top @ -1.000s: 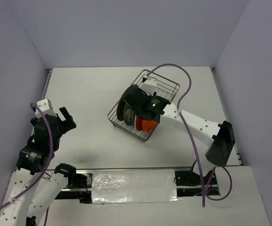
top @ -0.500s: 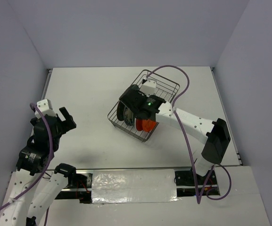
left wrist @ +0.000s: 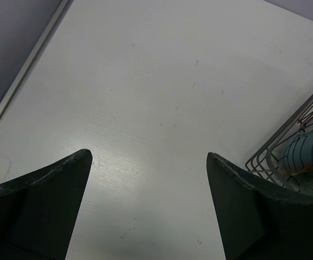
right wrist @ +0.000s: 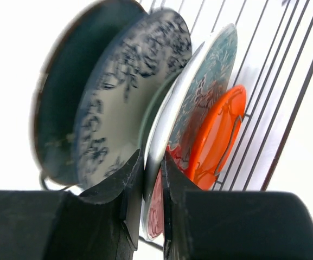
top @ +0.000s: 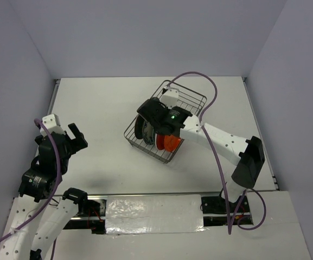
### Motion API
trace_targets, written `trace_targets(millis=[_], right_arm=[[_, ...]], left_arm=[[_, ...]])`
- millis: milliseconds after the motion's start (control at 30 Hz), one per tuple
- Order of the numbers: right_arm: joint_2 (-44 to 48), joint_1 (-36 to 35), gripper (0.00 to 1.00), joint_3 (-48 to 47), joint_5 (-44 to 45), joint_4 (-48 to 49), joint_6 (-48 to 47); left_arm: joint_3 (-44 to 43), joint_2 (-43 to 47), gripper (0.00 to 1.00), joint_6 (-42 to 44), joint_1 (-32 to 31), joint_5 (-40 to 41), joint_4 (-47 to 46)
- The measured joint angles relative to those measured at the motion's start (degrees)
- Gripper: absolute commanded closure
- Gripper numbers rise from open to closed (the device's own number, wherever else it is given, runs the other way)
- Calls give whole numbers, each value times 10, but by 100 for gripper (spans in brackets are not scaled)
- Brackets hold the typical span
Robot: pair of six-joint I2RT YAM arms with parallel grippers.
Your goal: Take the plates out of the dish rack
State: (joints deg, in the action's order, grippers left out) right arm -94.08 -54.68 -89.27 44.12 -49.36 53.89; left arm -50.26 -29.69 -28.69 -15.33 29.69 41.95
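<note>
The dish rack (top: 193, 101) sits at the table's middle right with plates standing on edge in its near-left end. In the right wrist view, from left to right, stand a dark teal plate (right wrist: 58, 114), a blue-and-white plate (right wrist: 121, 97), a red-and-teal plate (right wrist: 210, 81) and a smaller orange plate (right wrist: 221, 130). My right gripper (right wrist: 152, 162) is shut on the rim of the red-and-teal plate, one finger on each face. My left gripper (top: 75, 136) hangs open over bare table at the far left, nothing between its fingers (left wrist: 64, 184).
The rack's wire corner (left wrist: 273, 154) and a teal plate edge (left wrist: 308, 151) show at the right of the left wrist view. A purple cable (top: 213, 89) loops over the rack's far side. Walls close the table on three sides.
My right gripper's jaws closed on the red-and-teal plate's rim, and the right hand stayed in place over the rack. The left arm has not moved.
</note>
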Motion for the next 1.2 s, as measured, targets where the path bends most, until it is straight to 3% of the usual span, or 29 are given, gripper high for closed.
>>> trace_targets(millis=[300, 500, 633, 767, 900, 1000, 1200], right_arm=[[5, -12, 100, -181, -24, -25, -152], [31, -19, 100, -237, -70, -31, -247], [46, -45, 100, -282, -141, -45, -357], [76, -110, 100, -288, -210, -42, -505], [146, -254, 100, -150, -156, 27, -690], [181, -338, 100, -19, -97, 98, -806], [162, -394, 100, 146, 26, 248, -1006]], left_arm=[[0, -8, 0, 0, -1, 0, 0], [-9, -37, 1, 0, -2, -2, 10], [-86, -67, 0, -8, -2, -31, 44], [-219, -93, 0, -49, -2, -83, 66], [-333, -103, 0, -112, -2, -157, 71], [-364, -89, 0, -170, -2, -221, 62], [-266, -66, 1, -261, -2, -367, 33]])
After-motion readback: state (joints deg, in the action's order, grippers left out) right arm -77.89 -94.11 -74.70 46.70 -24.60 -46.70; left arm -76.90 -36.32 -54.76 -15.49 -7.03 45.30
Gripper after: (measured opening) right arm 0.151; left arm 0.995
